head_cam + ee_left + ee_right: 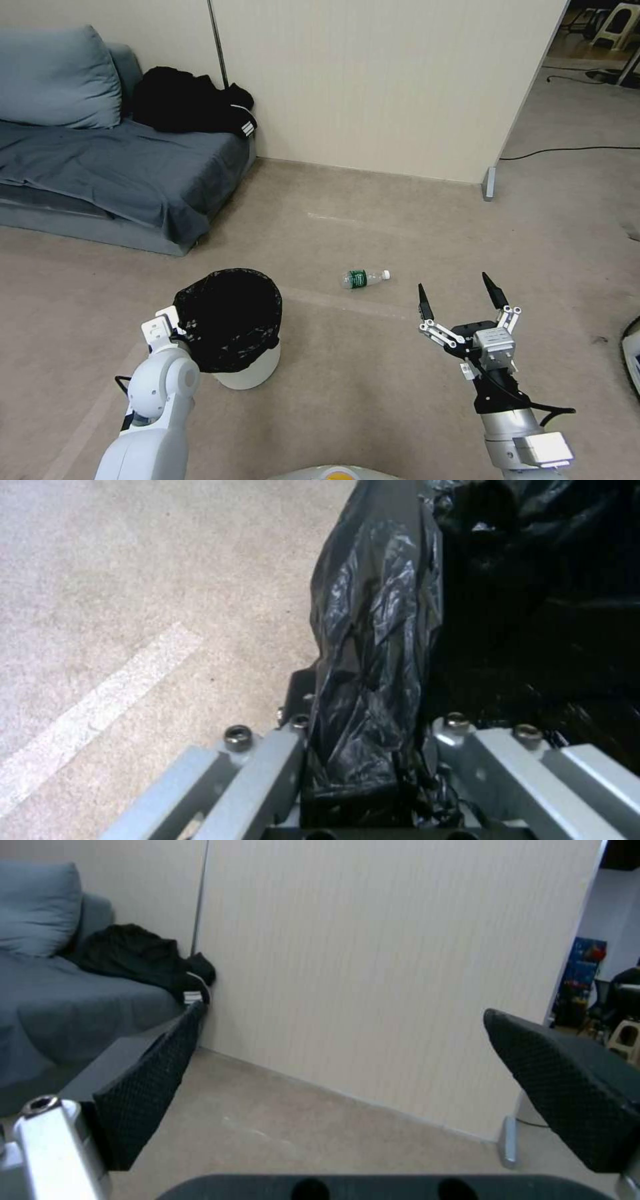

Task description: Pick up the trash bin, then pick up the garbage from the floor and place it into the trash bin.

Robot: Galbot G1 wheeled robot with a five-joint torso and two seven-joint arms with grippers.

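Step in hand: bin pickup still under way, garbage pickup not yet begun.

Left gripper (367, 760) clamps fingers on trash bin (235, 327) rim, black liner (373, 630) pinched between them. Whether bin rests on floor (373, 373) or hangs just above, cannot tell.

Garbage: small bottle with green label (363, 278) lies on its side beyond bin, toward wall (373, 80).

Right gripper (460, 300) hovers right of bin, near bottle, fingers (150, 1080) spread wide, empty, pointed at wall.

Next move, as judged: left gripper must finish closing on rim and lift bin.

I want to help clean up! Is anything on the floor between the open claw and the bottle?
No. In the head view, only bare carpet lies between the right gripper and the bottle.
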